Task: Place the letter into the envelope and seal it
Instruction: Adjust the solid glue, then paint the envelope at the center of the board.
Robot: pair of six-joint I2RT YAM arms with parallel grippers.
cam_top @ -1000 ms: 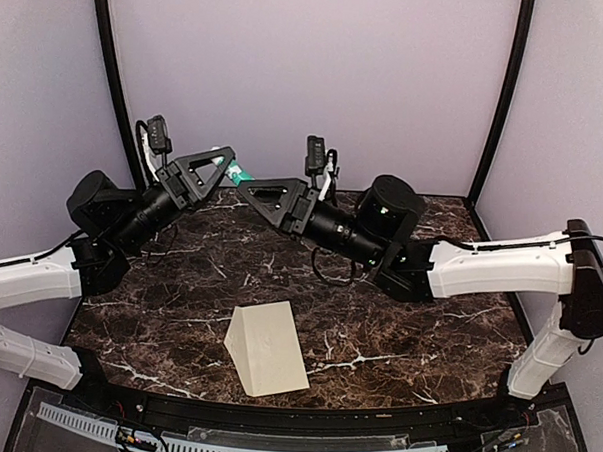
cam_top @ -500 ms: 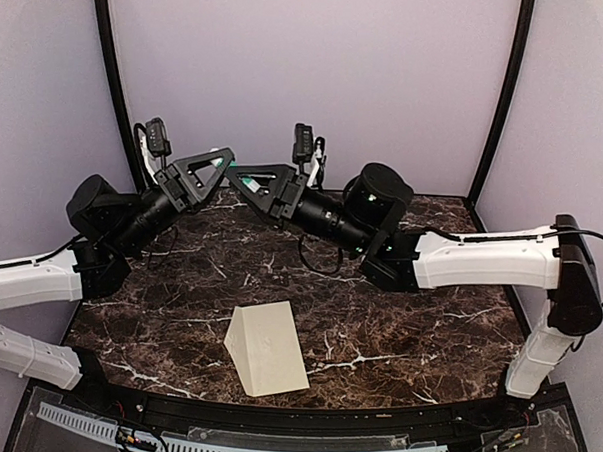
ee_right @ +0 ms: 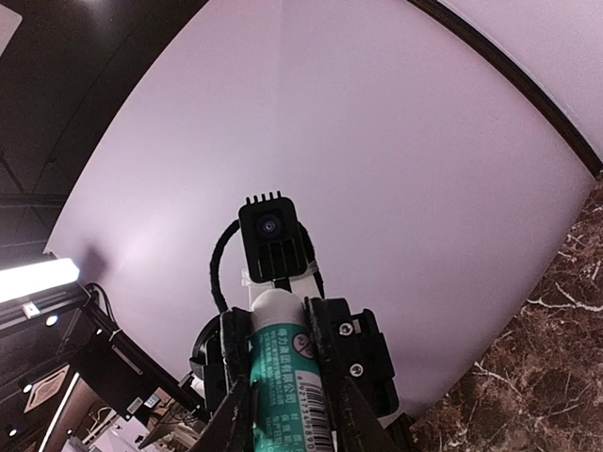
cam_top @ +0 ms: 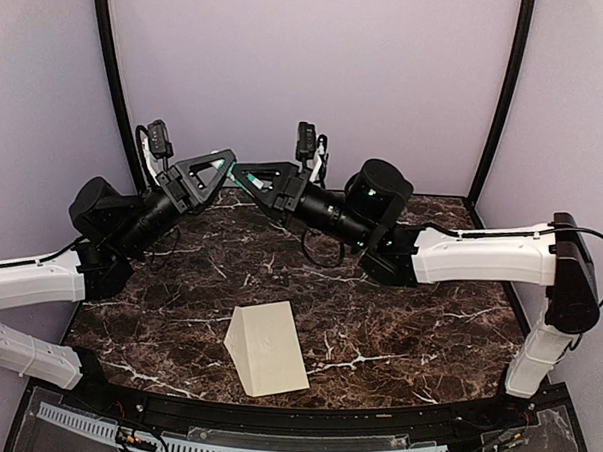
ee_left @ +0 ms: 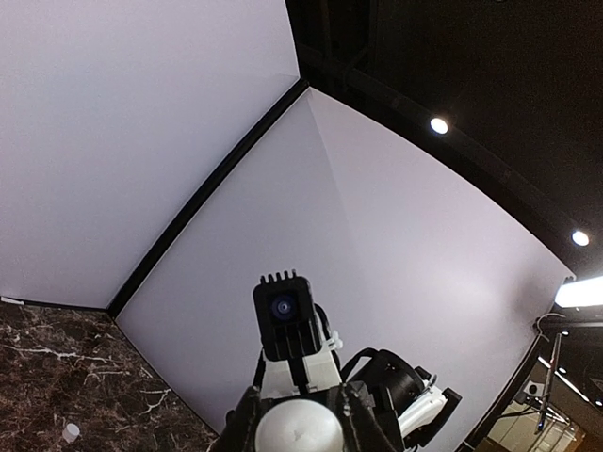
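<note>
The cream envelope (cam_top: 266, 347) lies flat on the dark marble table (cam_top: 427, 332), near the front centre, with its flap side to the left. The letter is not in view. Both grippers meet in the air above the back of the table. A green glue stick (cam_top: 240, 174) with a white cap spans between them. My left gripper (cam_top: 227, 167) is shut on its white cap end (ee_left: 300, 428). My right gripper (cam_top: 248, 178) is part open around its green body (ee_right: 292, 386). Both grippers are far from the envelope.
Lilac walls with black corner posts (cam_top: 113, 78) enclose the table. The right arm's white link (cam_top: 480, 259) stretches across the right half of the table. A small white object (ee_left: 71, 432) lies on the marble near the back wall.
My right gripper has moved left and slightly up, closing in on the glue stick held at the left gripper. The left arm and the envelope have barely moved.
</note>
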